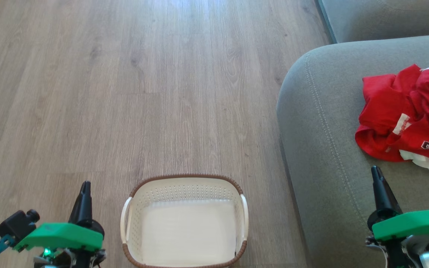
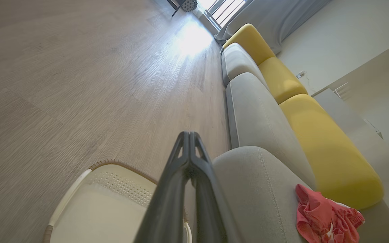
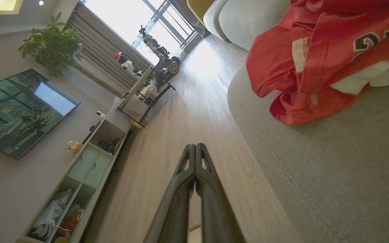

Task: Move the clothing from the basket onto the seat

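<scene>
Pale wood-plank floor (image 1: 125,93) is spreading across most of the head view, with the grey seat (image 1: 322,156) rising at the right and its far side running off the frame. The clothing (image 1: 404,119) is lying crumpled on the seat, well apart from the basket (image 1: 184,190). The right edge is cutting off part of the heap, and the lettering is showing in creased fragments too broken to read. The basket is sitting on the floor beside the seat's front, its bare white bottom showing and its near rim being clipped by the bottom edge. The left claw (image 1: 85,185) is hanging over the floor left of the basket, and the right claw (image 1: 375,171) over the seat near the clothing without touching it. Both are keeping their fingers pressed together, gripping nothing.
</scene>
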Robot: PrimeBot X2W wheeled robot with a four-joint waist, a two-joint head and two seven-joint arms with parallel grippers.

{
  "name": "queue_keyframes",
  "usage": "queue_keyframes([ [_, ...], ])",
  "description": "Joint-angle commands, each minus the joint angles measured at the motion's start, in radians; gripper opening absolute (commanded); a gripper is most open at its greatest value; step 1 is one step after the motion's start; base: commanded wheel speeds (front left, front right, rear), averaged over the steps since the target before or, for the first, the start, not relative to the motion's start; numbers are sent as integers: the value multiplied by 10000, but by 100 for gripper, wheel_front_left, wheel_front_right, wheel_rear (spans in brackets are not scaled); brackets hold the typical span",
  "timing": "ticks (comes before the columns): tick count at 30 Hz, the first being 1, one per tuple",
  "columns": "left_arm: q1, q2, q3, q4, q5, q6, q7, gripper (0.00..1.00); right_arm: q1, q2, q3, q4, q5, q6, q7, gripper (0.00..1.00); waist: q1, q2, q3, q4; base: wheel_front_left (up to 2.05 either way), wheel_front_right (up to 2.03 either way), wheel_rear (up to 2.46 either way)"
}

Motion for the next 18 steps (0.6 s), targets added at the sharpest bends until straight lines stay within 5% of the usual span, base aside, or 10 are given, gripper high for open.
queue_keyframes([
  [1,-516,55,349,-266,-234,-91,46,0,-509,-24,-6,-284,255,0,72,0,0,0,-1,1,0,0,0],
  [18,-732,-164,787,-108,-2034,-355,564,0,-732,152,-178,-85,2090,0,590,0,0,0,-16,7,0,0,0],
])
